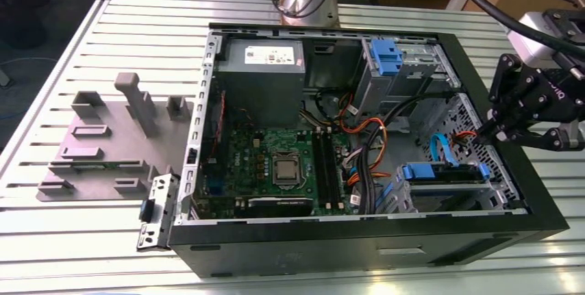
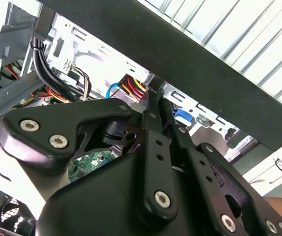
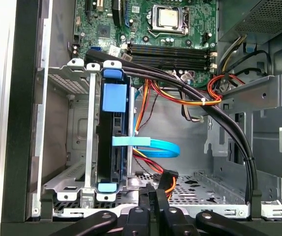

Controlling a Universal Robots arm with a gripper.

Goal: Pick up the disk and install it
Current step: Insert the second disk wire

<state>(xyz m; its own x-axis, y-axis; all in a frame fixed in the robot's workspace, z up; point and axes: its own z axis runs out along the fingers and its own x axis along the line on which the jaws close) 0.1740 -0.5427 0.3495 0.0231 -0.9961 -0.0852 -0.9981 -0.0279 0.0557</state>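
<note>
Grey fixture plate [image 1: 101, 144] at the exterior view's left, then the open computer case [image 1: 366, 240] with its motherboard [image 1: 274, 165], then the disk [image 1: 439, 172], then my gripper [image 1: 494, 131] at the exterior view's right, over the case's wall.

The disk stands on edge in the drive cage [image 3: 77, 147] in the corner nearest my gripper, with its blue carrier showing along the edge that faces out of the case's open side. Its long axis runs across the exterior view from left to right, one end toward the motherboard and the other toward the wall below me. Its label I cannot see.

My fingers [image 3: 153, 206] lie together with nothing between them, apart from the disk.

By my judgement the work stands at seating or checking the disk in its cage. To do that well I should meet the carrier squarely — pushing along the cage's rails, never across them — and stay off the blue ribbon cable [image 3: 153, 146] just beside the disk and the black cable bundle [image 3: 219, 123] arching over the bay.
</note>
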